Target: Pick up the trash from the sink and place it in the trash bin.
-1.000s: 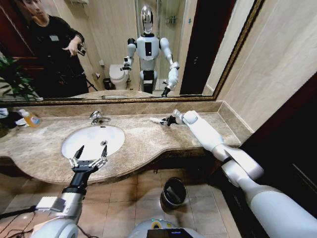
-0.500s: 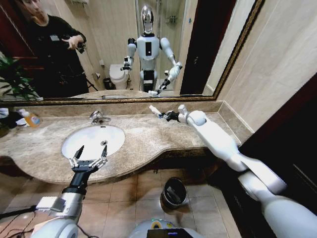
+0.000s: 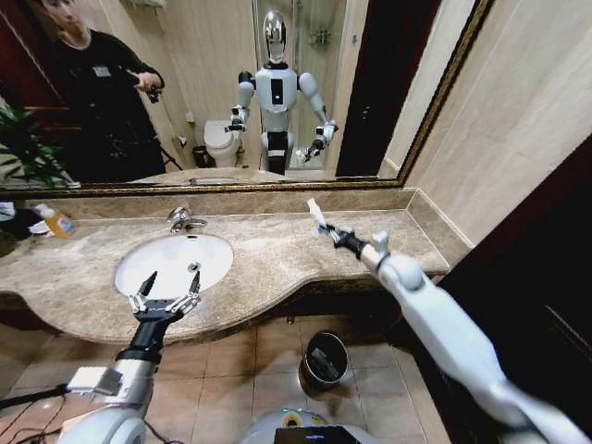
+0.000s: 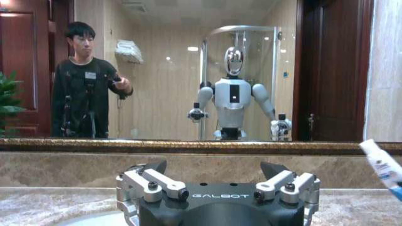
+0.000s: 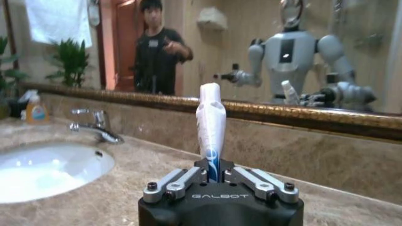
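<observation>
My right gripper (image 3: 331, 233) is shut on a white-and-blue packet of trash (image 3: 316, 214), lifted above the right part of the marble countertop (image 3: 268, 264). In the right wrist view the packet (image 5: 211, 120) stands upright out of the shut gripper (image 5: 212, 176). The white oval sink (image 3: 185, 257) lies to the left; its basin looks bare. My left gripper (image 3: 167, 289) hovers open over the sink's front rim, nothing between its fingers (image 4: 148, 175). The black trash bin (image 3: 325, 359) stands on the floor below the counter's front edge.
A chrome faucet (image 3: 181, 219) rises behind the sink. A clear bottle with orange liquid (image 3: 57, 221) stands at the counter's far left, by a plant. A large mirror backs the counter. A wall and dark panel close off the right side.
My right arm has lifted the packet off the countertop and drawn it up and back toward me, to the right. The left arm has stayed put.
</observation>
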